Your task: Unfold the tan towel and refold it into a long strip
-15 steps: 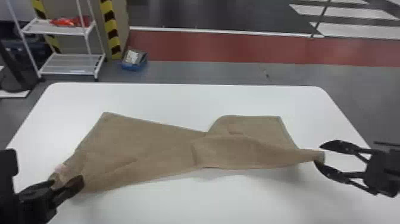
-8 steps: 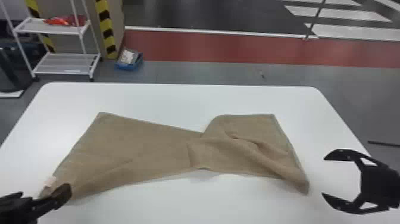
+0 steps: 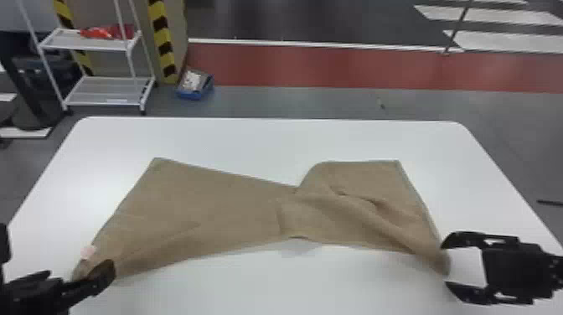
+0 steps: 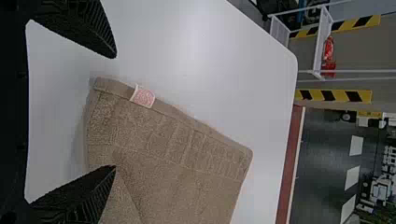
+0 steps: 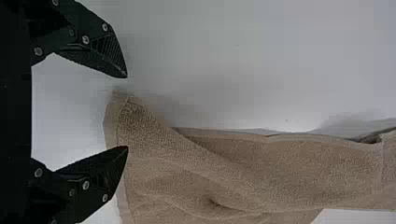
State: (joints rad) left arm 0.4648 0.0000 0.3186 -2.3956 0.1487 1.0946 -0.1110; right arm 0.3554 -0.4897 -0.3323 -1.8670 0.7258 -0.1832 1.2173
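Taking the worktop [image 3: 259, 289] as a clock dial in the head view, the tan towel [image 3: 201, 209] lies spread across its middle, far corners toward 10 and 2 o'clock, near ones toward 8 and 4. Its 3 o'clock half is rumpled and folded over.

A second ago the 4 o'clock corner was drawn up at the right end effector [image 3: 446, 266]; now it lies lower, toward the near edge. Half a second ago that end effector stood clear of the corner, spread wide; now it has come in at 4 o'clock, narrower but still parted, its fingertips around the corner.

The left end effector [image 3: 79, 270], at 8 o'clock, is wide apart near the corner with the pale tag [image 3: 88, 252].
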